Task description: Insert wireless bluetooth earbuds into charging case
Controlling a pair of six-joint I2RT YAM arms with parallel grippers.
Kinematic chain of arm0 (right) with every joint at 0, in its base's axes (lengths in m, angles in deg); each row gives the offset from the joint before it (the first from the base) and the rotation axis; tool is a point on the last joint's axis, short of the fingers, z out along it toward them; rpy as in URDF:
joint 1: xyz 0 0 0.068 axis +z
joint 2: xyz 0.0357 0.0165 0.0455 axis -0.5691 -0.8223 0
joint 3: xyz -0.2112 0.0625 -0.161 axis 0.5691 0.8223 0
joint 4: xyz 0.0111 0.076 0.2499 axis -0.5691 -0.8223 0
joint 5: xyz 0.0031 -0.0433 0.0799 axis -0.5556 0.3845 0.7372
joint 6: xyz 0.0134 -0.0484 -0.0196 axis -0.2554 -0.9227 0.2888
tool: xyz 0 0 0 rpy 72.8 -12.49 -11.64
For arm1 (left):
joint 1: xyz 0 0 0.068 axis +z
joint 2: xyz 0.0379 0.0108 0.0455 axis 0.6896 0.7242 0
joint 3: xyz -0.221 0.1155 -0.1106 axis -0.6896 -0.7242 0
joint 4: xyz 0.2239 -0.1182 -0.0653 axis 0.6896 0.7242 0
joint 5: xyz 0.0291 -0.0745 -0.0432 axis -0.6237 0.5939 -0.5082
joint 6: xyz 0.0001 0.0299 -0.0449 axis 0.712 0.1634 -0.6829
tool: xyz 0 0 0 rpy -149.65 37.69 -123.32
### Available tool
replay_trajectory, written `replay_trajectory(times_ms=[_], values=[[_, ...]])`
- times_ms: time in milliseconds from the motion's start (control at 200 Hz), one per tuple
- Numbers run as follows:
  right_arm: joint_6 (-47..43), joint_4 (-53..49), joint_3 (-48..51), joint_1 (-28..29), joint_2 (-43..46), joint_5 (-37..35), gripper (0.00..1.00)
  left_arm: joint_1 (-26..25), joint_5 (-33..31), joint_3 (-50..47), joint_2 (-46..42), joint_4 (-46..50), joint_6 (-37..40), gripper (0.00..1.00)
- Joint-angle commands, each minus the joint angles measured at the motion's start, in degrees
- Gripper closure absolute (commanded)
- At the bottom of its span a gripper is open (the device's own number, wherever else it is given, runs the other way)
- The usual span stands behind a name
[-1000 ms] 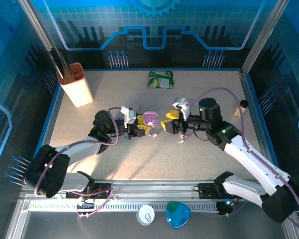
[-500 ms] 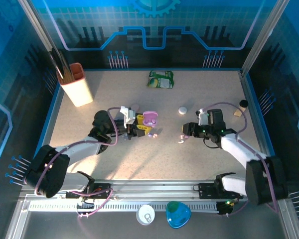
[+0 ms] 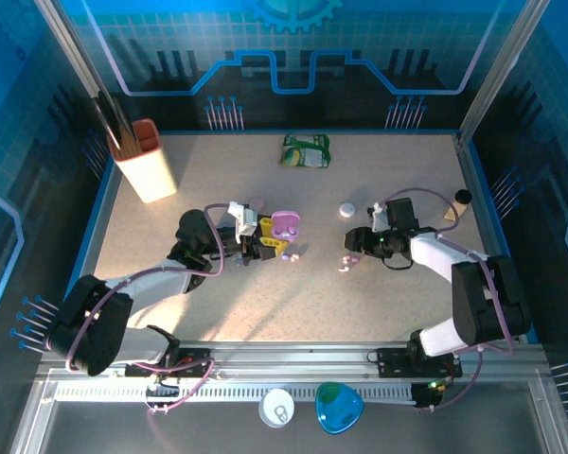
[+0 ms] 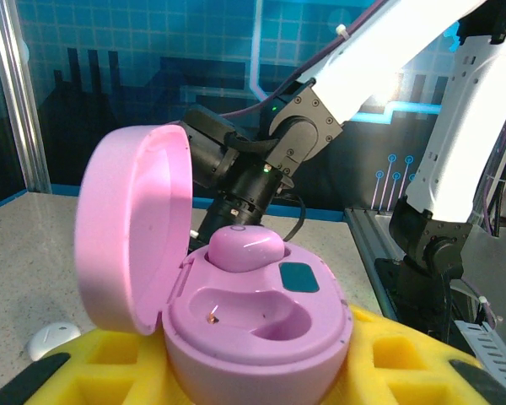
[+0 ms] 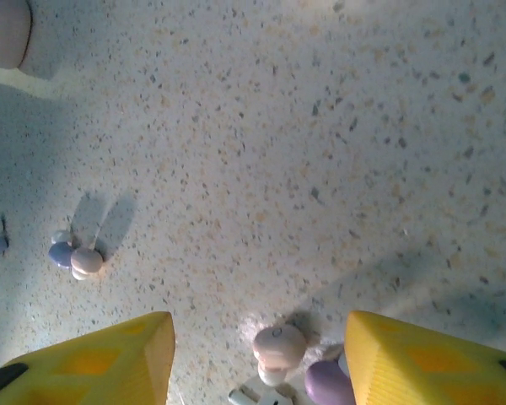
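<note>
My left gripper (image 3: 265, 244) is shut on the open pink charging case (image 3: 286, 227), whose lid (image 4: 131, 228) stands up at the back. One pink earbud (image 4: 246, 247) sits in the far slot; the near slot (image 4: 253, 308) is bare. Low over the table, my right gripper (image 3: 357, 243) is open. Its yellow fingers (image 5: 110, 363) straddle a small cluster of loose earbuds (image 3: 346, 261): a pinkish one (image 5: 278, 346), a lilac one (image 5: 325, 381) and a white one (image 5: 257, 396). They lie between the fingers, untouched.
More tiny buds (image 5: 76, 257) lie further left, near the case (image 3: 289, 257). A white round case (image 3: 346, 209) sits behind the right gripper. A green packet (image 3: 306, 149) lies at the back, an orange-topped holder (image 3: 144, 159) at back left, and small items (image 3: 454, 206) at the right edge.
My right arm has swung down and to the right from beside the case, and its gripper now sits low over the loose buds. The left arm and the case have not moved.
</note>
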Motion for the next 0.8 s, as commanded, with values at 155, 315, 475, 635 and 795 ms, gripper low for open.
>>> replay_trajectory(times_ms=[155,315,475,635,795], values=[[-2.8,-1.1,-3.4,-0.8,-7.6,1.5,0.43,-0.1,1.8,0.7,-0.6,-3.5,-1.0,0.68],[-3.1,-2.8,-3.4,-0.8,-7.5,2.3,0.43,-0.1,1.7,0.1,-0.4,-5.5,-1.6,0.68],[-2.7,-5.1,-2.6,-0.7,-6.2,2.4,0.44,-0.1,1.7,-0.1,-0.8,-5.5,-1.8,0.68],[-2.7,-8.7,-2.4,-0.6,-5.2,2.7,0.45,-0.1,1.8,-0.3,-0.8,-6.1,-1.8,0.68],[-1.9,-10.1,-0.9,0.0,-3.4,2.6,0.45,-0.1,1.9,-0.5,-1.1,-6.3,-1.7,0.68]])
